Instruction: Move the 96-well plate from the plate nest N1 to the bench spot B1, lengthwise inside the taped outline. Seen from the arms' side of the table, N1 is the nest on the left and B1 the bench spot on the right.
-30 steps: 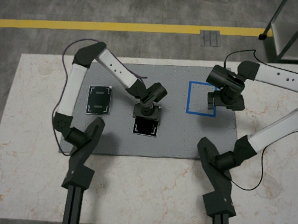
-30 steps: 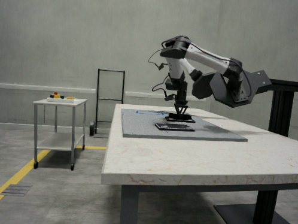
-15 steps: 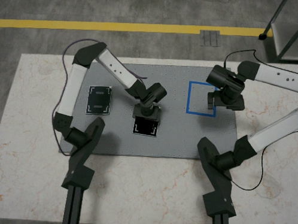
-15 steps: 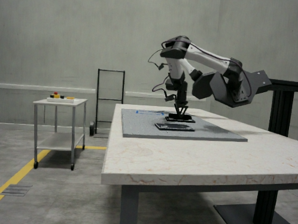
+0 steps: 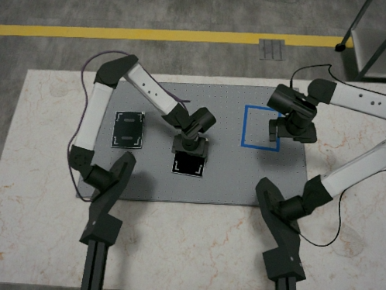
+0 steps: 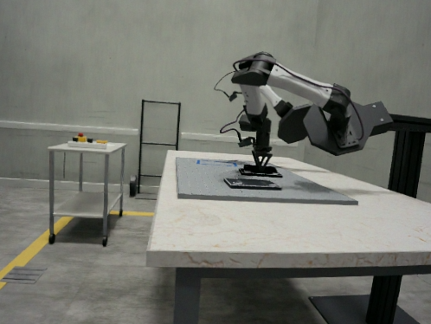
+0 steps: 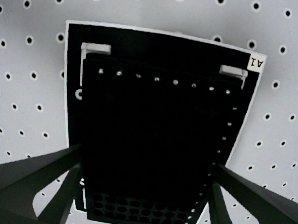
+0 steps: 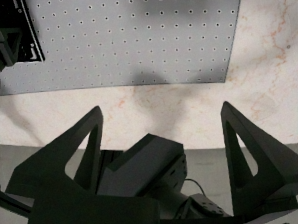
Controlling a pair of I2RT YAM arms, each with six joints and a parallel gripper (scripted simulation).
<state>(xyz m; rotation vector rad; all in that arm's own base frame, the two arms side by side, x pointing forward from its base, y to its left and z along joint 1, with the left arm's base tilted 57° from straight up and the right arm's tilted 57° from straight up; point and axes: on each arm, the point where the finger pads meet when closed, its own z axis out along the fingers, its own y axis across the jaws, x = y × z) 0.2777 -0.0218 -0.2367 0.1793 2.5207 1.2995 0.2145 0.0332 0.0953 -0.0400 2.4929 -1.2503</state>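
Got one plate (image 5: 189, 160) (image 6: 254, 168) (image 7: 145, 130) clamped in my left claw (image 5: 190, 150) (image 6: 261, 167) (image 7: 148, 160) (image 8: 7, 49), one holder (image 5: 187, 173) (image 6: 273, 175) (image 7: 150, 37) (image 8: 34, 47) below, another holder (image 5: 128, 130) (image 6: 252, 184) left of it; right claw's (image 5: 293, 133) (image 8: 161, 106) open.
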